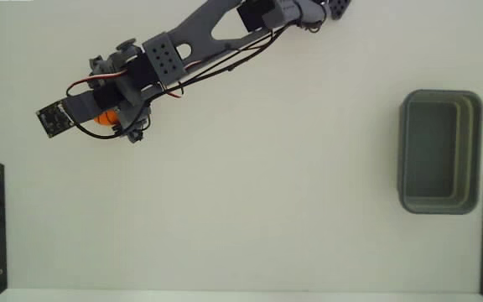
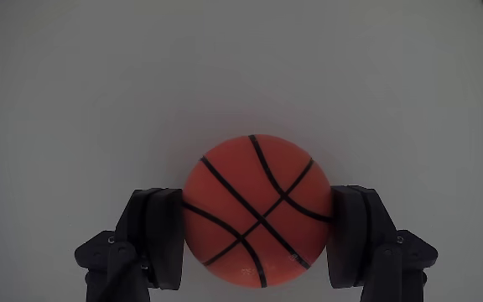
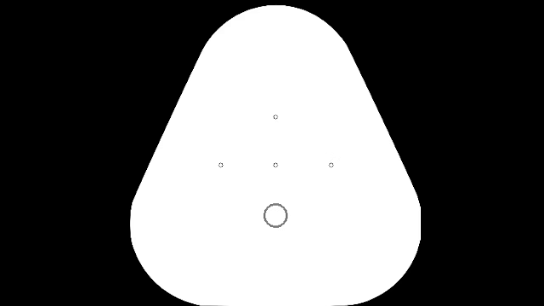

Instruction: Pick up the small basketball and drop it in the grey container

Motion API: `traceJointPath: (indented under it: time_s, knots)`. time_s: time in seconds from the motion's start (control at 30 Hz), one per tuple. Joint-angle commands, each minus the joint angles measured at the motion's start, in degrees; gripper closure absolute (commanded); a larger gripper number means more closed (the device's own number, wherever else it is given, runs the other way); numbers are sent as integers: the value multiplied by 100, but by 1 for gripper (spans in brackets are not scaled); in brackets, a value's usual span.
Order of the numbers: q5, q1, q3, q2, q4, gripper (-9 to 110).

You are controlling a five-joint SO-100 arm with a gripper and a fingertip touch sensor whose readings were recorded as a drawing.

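In the fixed view, the arm point(image 1: 216, 33) reaches down from the top toward the left side of the white bench point(image 1: 250, 210). Its hand point(image 1: 110, 119) sits far to the left. A bit of orange peeks out there. That is the small basketball point(image 1: 105, 118), mostly hidden under the arm.

The wrist view shows it much better. The small basketball point(image 2: 257, 211) sits between the 2 dark fingers point(image 2: 159, 236) of the hand point(image 2: 257, 239). 1 finger is at the left side of the ball and 1 is at the right side. It is hard to tell if the hand is pinching the ball yet. It is also hard to tell if the ball is lifted or sits on the bench.

So it is not clear if the grab step is done. The carry step is not done yet.

Far to the right in the fixed view is the grey container point(image 1: 479, 151). It is empty and well apart from the ball.

Next, the arm likely needs to grip and lift the ball if it has not yet, swing it across the bench to the right, stop over the tub, and then spread the fingers so the ball falls in.
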Motion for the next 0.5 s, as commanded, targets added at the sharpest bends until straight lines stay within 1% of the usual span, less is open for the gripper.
traceJointPath:
  time_s: [0.0,0.47]
  knots:
    - [26,-15,-20,265,-137,-7]
    - [26,-15,-20,265,-137,-4]
